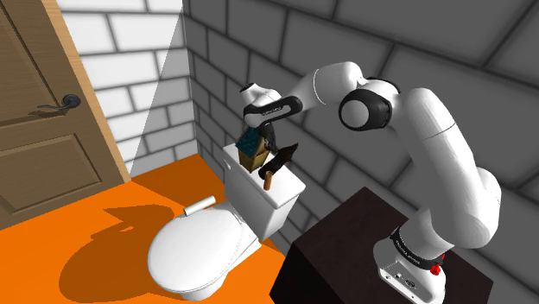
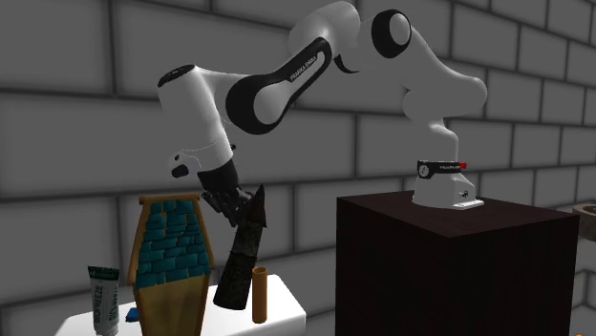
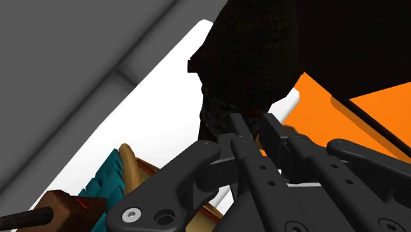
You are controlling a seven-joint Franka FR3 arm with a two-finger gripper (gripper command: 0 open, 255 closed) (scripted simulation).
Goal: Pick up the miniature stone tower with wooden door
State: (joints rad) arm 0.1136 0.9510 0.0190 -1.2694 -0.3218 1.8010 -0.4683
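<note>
Shoulder view: clamped with the gripper point(image 1: 269, 155) on a dark stone tower point(image 1: 283, 155), tilted, over a white toilet tank point(image 1: 281, 205).

Second exterior view: gripping the tower near its pointed top; just beside the gripper, a teal-roofed little house point(image 2: 172, 253); lower down, by the tower's base, a wooden cylinder point(image 2: 259, 296).

Wrist view: pinching the tower between narrowly parted fingers point(image 3: 236, 128).

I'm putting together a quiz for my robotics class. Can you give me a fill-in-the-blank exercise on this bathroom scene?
1. The floor around the white toilet is ___.
2. The black gripper is at the upper end of the dark, leaning ___.
3. In the second exterior view, the tube stands to the ___ of the blue-tiled wooden piece.

Missing words: orange; tower; left.
</note>
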